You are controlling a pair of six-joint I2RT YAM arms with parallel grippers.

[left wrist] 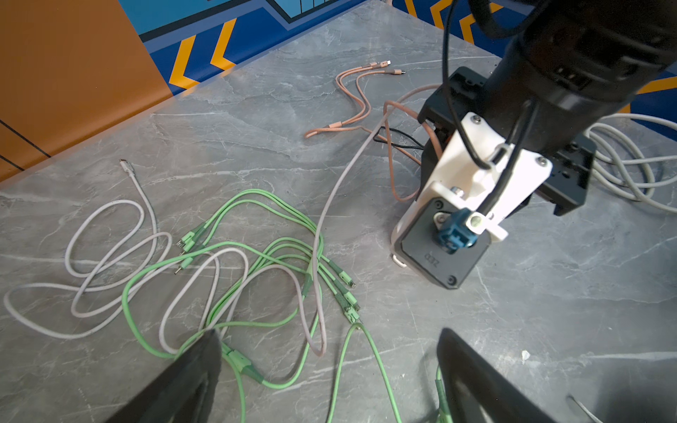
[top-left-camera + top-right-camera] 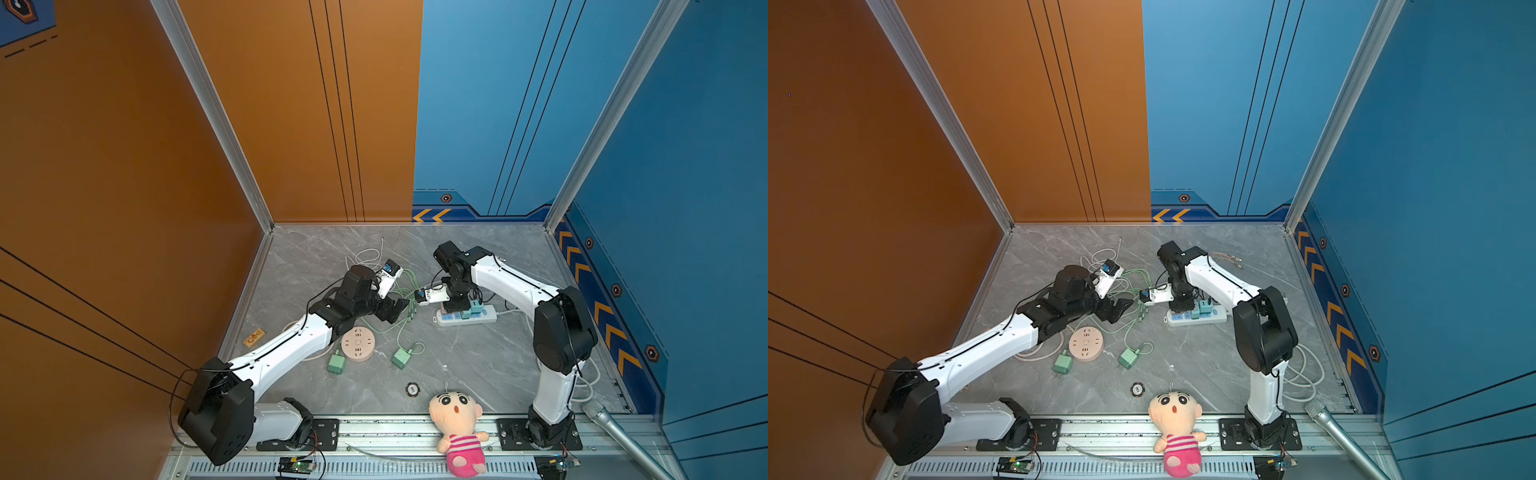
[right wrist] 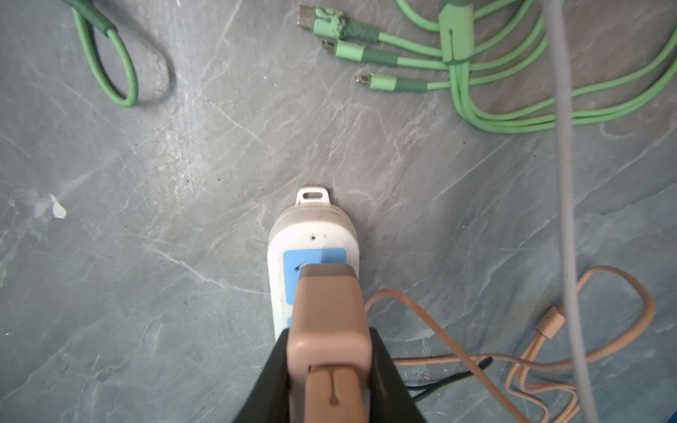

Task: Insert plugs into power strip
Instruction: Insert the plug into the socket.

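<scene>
Taking the far wall as twelve o'clock in the top views, the white power strip with blue socket panels [image 2: 490, 312] lies on the grey marble-patterned bench [image 2: 478, 365] at about three o'clock of centre, its length running nine to three. Two teal cube adapters [image 2: 475, 308] stand plugged in toward its three o'clock half, so the nine o'clock end is the free one.

The right jaws hang straight down over that free end, clenched on the dusty pink-brown cube adapter [image 3: 328, 315]. They grip its two flat side faces, so the prongs point down and the body sits square to the slots. In the right wrist view the adapter is over the last blue panel, with a glint of metal at a slot. Whether the prongs are fully home I cannot tell. Its thin peach cable [image 3: 476, 329] trails on the bench beside the strip, slack enough, I judge, not to drag on the adapter.

The left jaws are released, spread wide and holding nothing. They hover well above the tangle of thin green cables [image 1: 256, 227] near centre, probably kept clear of the strip yet close to the next pickup.

Two green cube adapters lie unplugged, one [image 2: 336, 362] at seven o'clock just beside a round peach socket disc [image 2: 358, 344], the other [image 2: 400, 358] at six o'clock. Both look to lie on their sides, so each would need turning prongs-down before insertion.
</scene>
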